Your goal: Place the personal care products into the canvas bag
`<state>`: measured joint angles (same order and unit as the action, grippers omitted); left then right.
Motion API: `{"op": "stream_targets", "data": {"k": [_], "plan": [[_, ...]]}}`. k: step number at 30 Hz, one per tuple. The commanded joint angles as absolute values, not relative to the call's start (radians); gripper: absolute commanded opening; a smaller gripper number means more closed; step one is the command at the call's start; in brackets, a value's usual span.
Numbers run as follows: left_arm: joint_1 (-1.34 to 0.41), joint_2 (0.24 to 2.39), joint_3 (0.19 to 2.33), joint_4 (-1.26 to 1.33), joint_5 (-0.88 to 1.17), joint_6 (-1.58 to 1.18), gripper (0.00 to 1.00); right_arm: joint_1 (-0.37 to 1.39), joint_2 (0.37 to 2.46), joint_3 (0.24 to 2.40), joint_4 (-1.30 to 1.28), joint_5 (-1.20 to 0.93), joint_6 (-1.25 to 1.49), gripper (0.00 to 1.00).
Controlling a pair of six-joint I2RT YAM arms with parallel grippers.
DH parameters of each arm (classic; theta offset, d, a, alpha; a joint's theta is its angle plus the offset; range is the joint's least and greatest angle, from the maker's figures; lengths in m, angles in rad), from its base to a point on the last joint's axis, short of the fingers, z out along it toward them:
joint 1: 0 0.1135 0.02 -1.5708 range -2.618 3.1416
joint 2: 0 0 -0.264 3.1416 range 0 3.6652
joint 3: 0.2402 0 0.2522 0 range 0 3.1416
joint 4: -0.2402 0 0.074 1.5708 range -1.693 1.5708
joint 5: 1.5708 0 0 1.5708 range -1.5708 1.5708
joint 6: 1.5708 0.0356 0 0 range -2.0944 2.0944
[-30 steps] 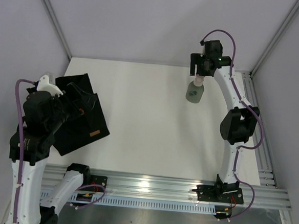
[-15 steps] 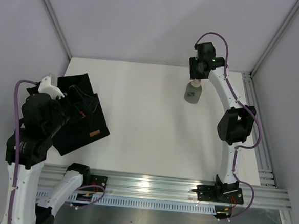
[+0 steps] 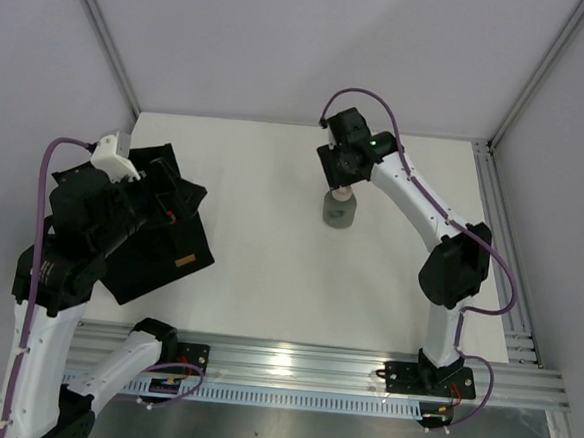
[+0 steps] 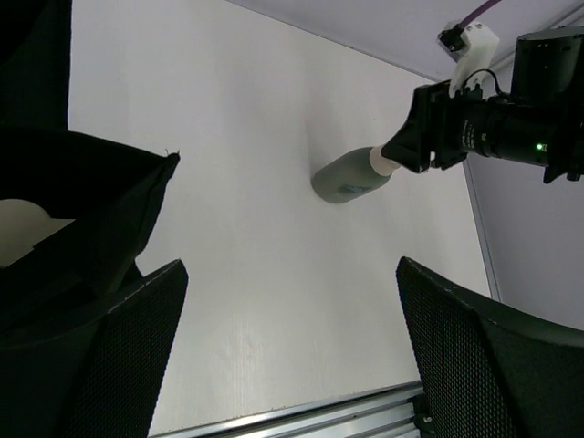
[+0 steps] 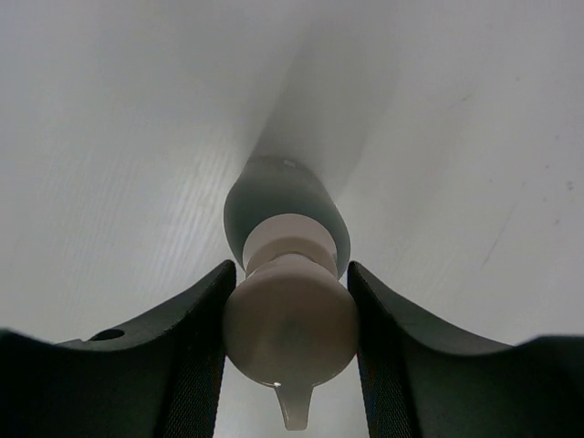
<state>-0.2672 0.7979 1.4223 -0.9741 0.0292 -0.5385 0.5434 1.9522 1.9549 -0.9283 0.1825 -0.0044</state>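
White tabletop between pale grey walls. At its far middle, the right gripper is clamped on the pale cap of a small grey plastic bottle, which hangs below it. A floppy black fabric bag with a tan label patch lies at the left edge. Above it, the left gripper has its fingers spread wide, holding nothing.

The right arm stretches forward and leftward, the right gripper pinched on the cap of the grey bottle. The left arm stands raised, the left gripper spread wide.
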Motion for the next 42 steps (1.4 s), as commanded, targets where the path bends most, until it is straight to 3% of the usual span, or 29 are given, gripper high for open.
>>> {"op": "stream_targets", "data": {"k": [1,11,18,23,35,38,42], "plan": [[-0.287,0.784,1.425,-0.925,0.023,-0.496,0.99,0.633,1.818,1.962,-0.917,0.195,-0.005,0.13],[-0.310,0.730,1.261,-0.795,0.204,-0.448,0.99,0.833,1.732,1.898,-0.905,0.108,0.025,0.14],[-0.310,0.690,1.189,-0.729,0.267,-0.449,0.99,0.888,1.576,1.652,-0.754,-0.064,-0.040,0.15],[-0.311,0.683,1.154,-0.729,0.273,-0.440,0.99,0.920,1.520,1.533,-0.729,-0.058,-0.057,0.16],[-0.313,0.623,1.043,-0.664,0.302,-0.410,0.99,0.986,1.479,1.493,-0.756,0.030,-0.104,0.17],[-0.311,0.586,1.011,-0.649,0.317,-0.402,0.99,0.996,1.453,1.476,-0.750,0.035,-0.094,0.25],[-0.313,0.571,0.976,-0.643,0.342,-0.359,0.99,1.003,1.431,1.476,-0.758,0.046,-0.080,0.47]]}}
